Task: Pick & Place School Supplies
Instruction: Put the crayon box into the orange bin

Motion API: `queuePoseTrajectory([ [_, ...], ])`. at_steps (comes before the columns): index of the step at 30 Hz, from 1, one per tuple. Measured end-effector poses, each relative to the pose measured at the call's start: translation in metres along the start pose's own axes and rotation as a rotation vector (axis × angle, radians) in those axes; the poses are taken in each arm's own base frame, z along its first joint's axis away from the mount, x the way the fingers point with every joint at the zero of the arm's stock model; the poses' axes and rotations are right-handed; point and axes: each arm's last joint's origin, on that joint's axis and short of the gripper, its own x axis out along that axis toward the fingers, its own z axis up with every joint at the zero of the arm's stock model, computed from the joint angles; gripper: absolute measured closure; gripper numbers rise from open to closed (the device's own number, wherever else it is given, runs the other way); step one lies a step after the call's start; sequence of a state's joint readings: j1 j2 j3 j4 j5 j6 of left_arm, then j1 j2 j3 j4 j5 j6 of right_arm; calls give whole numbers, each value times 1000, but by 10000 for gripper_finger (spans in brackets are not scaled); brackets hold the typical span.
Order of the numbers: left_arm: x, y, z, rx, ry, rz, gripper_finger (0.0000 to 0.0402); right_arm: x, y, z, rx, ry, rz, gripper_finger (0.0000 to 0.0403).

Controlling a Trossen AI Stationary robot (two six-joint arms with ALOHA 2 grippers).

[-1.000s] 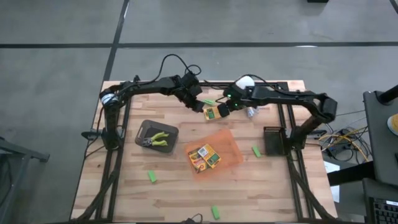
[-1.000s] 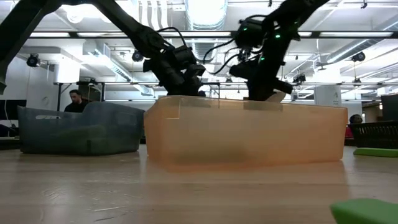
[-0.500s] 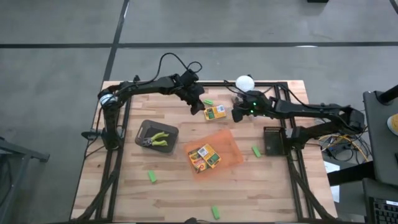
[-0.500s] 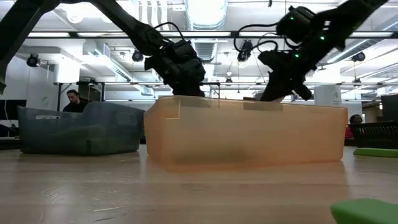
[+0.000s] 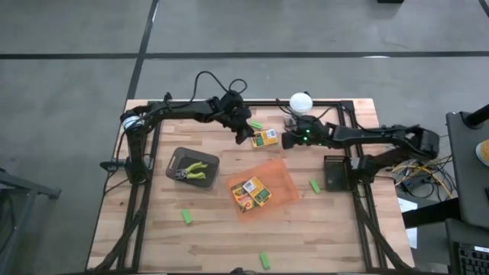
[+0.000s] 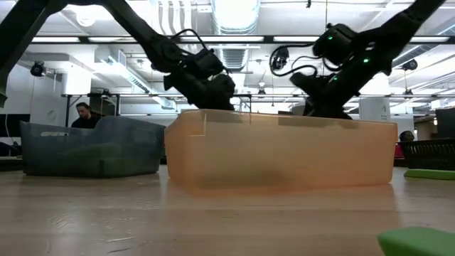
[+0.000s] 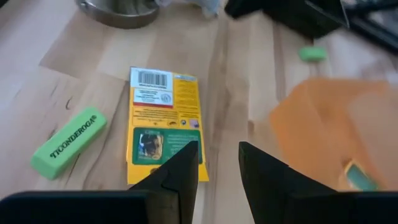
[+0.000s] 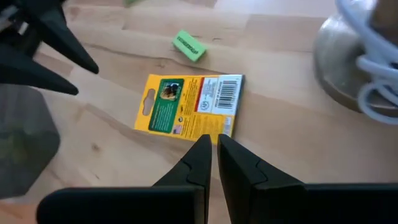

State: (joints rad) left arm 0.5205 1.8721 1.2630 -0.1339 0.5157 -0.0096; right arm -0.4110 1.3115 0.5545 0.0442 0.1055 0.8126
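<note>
Crayon box flat on table between left gripper, jaws narrowly parted, empty, and right gripper, jaws closed. Your risk: both converging, grippers collide or shove box away from orange tray.

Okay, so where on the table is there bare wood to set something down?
Widest bare patch: the near left corner, bordered by the grey bin, the orange tray and a green eraser. Crowded: the far middle, where the left gripper and right gripper flank the crayon box by the lamp.
</note>
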Motion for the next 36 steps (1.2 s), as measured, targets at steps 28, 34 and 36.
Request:
queuePoseTrajectory([
  [28,9,15,-42,-1037,-69,57,282,38,19,18,-115,39,-183,376],
  [34,11,18,-61,-1142,-136,9,282,33,22,20,-148,28,-168,376],
  [36,11,19,-67,-1149,-131,15,282,32,22,21,-155,26,-166,376],
])
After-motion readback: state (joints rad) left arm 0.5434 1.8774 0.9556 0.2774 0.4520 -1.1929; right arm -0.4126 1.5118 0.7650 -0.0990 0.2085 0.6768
